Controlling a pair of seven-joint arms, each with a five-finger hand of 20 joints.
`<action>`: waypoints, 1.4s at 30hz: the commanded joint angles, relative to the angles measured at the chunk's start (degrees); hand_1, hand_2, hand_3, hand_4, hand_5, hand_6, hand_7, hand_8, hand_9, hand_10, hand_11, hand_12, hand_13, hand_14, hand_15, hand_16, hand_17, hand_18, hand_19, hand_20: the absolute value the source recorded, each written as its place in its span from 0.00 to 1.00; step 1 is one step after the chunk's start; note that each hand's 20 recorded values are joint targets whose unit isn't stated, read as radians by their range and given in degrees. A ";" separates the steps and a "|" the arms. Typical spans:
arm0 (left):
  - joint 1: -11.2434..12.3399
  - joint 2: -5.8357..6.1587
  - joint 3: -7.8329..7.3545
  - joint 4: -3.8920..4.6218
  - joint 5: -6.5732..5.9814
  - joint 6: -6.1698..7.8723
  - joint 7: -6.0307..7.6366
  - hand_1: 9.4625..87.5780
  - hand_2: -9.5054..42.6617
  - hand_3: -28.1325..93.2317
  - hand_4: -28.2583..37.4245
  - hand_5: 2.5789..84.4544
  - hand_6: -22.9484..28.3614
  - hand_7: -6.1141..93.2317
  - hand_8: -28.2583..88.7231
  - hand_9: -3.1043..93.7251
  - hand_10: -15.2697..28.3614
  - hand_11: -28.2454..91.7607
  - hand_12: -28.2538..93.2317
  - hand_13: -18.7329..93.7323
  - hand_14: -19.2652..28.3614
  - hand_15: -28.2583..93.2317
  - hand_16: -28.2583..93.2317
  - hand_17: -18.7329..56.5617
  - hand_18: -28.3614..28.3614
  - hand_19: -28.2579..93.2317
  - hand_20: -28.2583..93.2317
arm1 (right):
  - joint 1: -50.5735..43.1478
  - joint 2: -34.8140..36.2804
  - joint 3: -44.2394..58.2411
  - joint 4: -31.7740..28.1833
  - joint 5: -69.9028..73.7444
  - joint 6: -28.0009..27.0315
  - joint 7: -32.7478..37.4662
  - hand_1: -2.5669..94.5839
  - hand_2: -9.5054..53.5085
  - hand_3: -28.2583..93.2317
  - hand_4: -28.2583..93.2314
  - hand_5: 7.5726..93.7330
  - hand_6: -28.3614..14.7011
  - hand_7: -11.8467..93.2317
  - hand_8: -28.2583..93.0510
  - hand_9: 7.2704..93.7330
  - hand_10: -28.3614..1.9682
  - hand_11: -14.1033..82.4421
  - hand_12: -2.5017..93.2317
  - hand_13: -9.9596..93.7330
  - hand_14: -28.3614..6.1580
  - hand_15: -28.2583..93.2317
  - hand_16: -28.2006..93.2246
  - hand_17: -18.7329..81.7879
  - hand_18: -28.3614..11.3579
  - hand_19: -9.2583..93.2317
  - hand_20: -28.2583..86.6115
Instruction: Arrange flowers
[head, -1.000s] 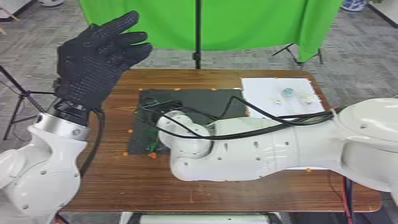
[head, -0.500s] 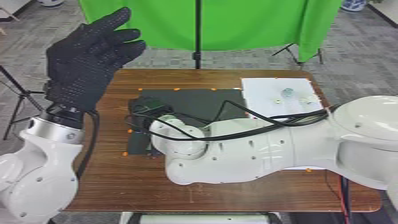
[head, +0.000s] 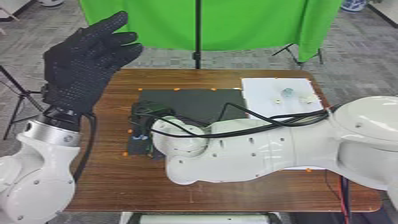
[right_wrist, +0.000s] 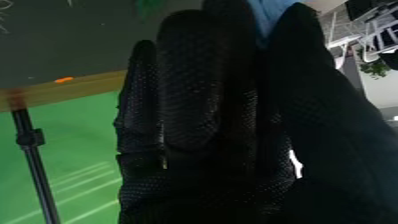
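Keep the right hand (right_wrist: 191, 75) pinching the light-blue thing (right_wrist: 268, 14), likely a bloom, with fingers pressed together and thumb opposite; cannot tell how firmly. Lower it gently onto the black mat, avoiding crushed petals or a snag on the green foliage (right_wrist: 147, 5) just beyond the fingertips. Then, by judgement, let go, leave it on the mat and draw the hand away. Leave the left hand (head: 82, 67) raised, loosely spread, well apart. Compared with half a second ago, notice blue newly visible on the right hand's near side, with that hand shifted a little across and down.
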 joint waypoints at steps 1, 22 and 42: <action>0.91 -0.75 -0.34 0.03 -0.11 0.06 -0.29 0.16 0.34 0.87 0.09 0.47 0.69 0.19 0.17 0.39 0.87 0.50 0.33 0.38 1.00 0.68 0.14 0.16 1.00 0.79 0.25 | -0.77 0.42 2.79 -0.21 1.68 -0.13 -0.13 0.58 0.01 0.68 0.00 0.75 0.78 0.29 0.19 0.90 0.79 0.26 0.23 0.87 0.76 0.72 0.38 0.51 0.38 0.93 0.29; 7.49 -3.83 -5.52 -1.62 0.73 0.90 -2.03 0.16 0.34 0.87 0.09 0.47 0.69 0.19 0.17 0.39 0.87 0.51 0.33 0.38 1.00 0.69 0.14 0.16 1.00 0.79 0.24 | -3.66 4.16 7.28 -4.19 1.76 -7.43 -8.88 0.44 0.04 0.82 0.00 0.64 0.76 0.27 0.12 0.88 0.61 0.39 0.20 0.84 0.69 0.79 0.38 0.47 0.31 0.93 0.34; 32.50 -11.51 -21.82 -6.73 0.09 4.84 -2.45 0.16 0.34 0.87 0.09 0.47 0.69 0.19 0.17 0.39 0.87 0.50 0.32 0.38 1.00 0.69 0.14 0.16 1.00 0.80 0.23 | -36.32 25.82 46.34 -20.08 -18.28 -13.67 8.45 0.37 0.07 0.84 0.00 0.56 0.65 0.25 0.13 0.75 0.43 0.35 0.17 0.80 0.56 0.75 0.35 0.46 0.22 0.91 0.33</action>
